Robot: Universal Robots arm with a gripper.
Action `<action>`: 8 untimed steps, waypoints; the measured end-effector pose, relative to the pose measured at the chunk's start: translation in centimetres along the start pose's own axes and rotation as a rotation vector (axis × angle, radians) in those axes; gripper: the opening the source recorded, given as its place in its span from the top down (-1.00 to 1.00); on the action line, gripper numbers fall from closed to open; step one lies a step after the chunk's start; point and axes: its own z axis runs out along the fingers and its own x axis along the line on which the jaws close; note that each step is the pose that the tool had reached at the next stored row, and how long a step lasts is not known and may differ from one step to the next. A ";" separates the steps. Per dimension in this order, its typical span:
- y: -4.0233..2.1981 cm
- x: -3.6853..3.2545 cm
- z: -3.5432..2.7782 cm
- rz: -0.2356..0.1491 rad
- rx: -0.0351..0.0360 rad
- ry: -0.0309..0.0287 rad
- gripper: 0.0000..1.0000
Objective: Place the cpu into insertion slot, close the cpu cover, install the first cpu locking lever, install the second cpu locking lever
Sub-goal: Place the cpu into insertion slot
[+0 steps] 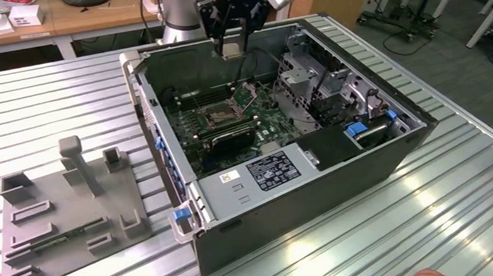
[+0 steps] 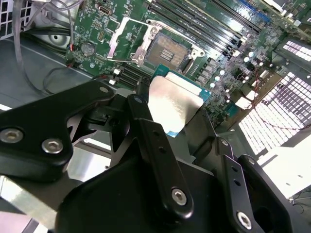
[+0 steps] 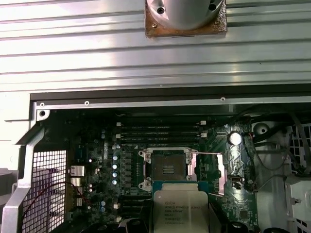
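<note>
Open computer case on a ribbed metal table: the gripper hangs over the case's open inside, its fingers closed on opposite edges of the cpu, which is held in the air, well clear of the green motherboard. In both wrist views the cpu lies near the insertion slot, not in it, and the slot's dark centre is bare. The cpu cover stands raised beside the slot, and a grey parts tray rests on the table at the exterior view's left.
</note>
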 end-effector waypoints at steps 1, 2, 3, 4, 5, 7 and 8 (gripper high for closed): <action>-0.01 0.01 0.15 0.000 0.0000 -0.0002 -0.07; -0.03 0.03 0.28 0.000 0.0000 -0.0004 -0.07; -0.04 0.06 0.39 0.000 0.0000 -0.0008 -0.07; -0.04 0.07 0.47 0.000 -0.0001 -0.0011 -0.07; -0.04 0.07 0.50 0.000 0.0001 -0.0011 -0.07; -0.05 0.07 0.53 0.000 0.0002 -0.0011 -0.07; -0.05 0.08 0.57 0.000 -0.0001 -0.0012 -0.07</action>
